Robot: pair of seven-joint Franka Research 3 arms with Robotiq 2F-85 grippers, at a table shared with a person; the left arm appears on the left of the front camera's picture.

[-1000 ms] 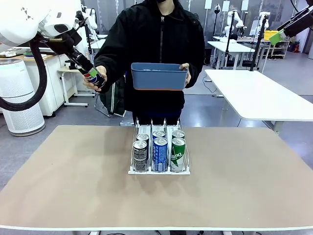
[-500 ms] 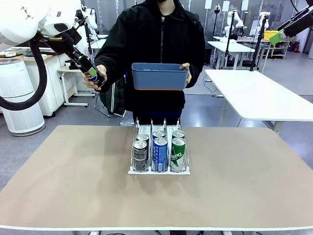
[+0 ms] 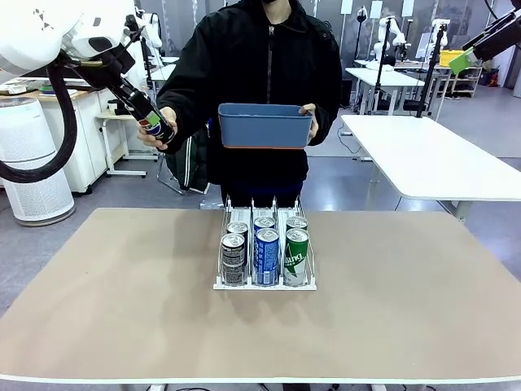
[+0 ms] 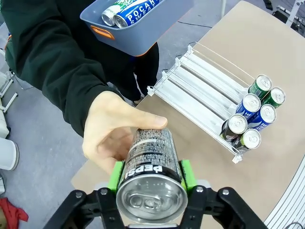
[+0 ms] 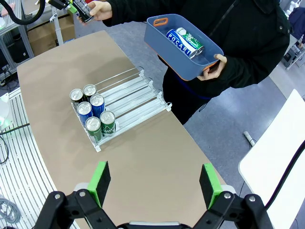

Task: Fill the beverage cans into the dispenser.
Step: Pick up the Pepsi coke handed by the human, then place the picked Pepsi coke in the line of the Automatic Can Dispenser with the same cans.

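Beyond the table (image 3: 122,309), the left hand (image 4: 151,174) clamps a Pepsi can (image 4: 151,152). Right wrist view, the right hand (image 5: 155,183) spread wide, reveals two cans (image 5: 186,40) in the bin (image 5: 167,52).

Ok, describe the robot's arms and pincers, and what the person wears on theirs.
Left arm: glossy white rounded shell, thick black hose looping below. Left pincer and right pincer: black frames, bright green pads. The person's sleeve is black and long.

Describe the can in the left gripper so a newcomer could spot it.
Find the person across the table holding a blue bin. Their other hand meets the left gripper on a dark Pepsi can. Only it sits between green pads; the other cans stand in the dispenser or lie in the bin.
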